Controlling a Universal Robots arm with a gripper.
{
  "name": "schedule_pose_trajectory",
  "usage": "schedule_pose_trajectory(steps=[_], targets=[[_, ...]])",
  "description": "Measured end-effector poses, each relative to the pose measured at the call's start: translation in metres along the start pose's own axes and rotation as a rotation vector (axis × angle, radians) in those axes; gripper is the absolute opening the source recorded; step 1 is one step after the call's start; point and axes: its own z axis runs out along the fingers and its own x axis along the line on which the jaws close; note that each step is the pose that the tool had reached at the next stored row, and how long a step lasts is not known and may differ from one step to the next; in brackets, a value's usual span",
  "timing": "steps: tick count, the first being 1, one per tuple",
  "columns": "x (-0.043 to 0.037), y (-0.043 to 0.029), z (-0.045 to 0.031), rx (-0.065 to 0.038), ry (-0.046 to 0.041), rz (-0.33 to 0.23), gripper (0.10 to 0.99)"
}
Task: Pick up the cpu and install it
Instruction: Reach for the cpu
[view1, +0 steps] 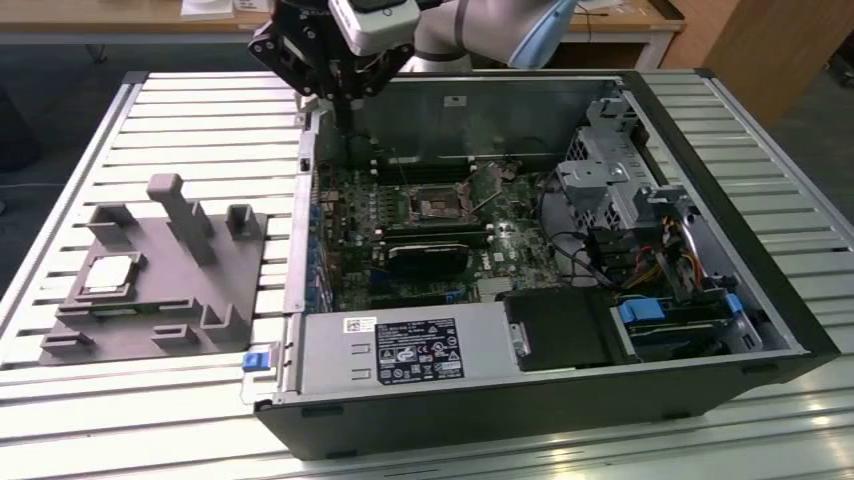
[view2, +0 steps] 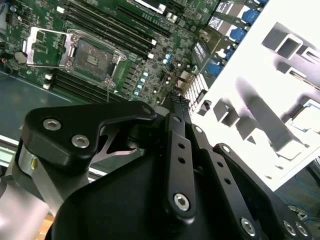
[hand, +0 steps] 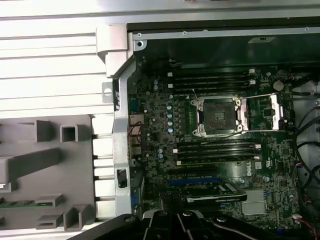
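Observation:
The cpu (view1: 110, 276), a pale silver square, lies in a recess of the grey fixture plate (view1: 160, 300) at the exterior view's left, outside the computer case. My gripper (view1: 344, 122) hangs over the far left corner of the open case (view1: 534, 400), well away from the cpu, fingers together with nothing between them. In the second wrist view the gripper (view2: 177, 97) points at the motherboard edge. The empty socket (view1: 441, 206) (view2: 92, 57) (hand: 218, 115) sits mid-board with its metal load plate (hand: 272, 112) flipped open.
The case holds a power supply (view1: 400, 352), drive cage (view1: 607, 170), cables (view1: 641, 260), memory slots (hand: 215, 80) and a black card (view1: 427, 258). Upright grey posts (view1: 180, 210) stand on the fixture. Everything rests on a slatted metal table (view1: 200, 110).

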Motion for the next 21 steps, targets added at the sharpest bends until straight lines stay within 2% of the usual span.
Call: schedule_pose_trajectory(steps=[21], targets=[[0.0138, -0.001, -0.0004, 0.0, 0.0, 0.0, 0.106]])
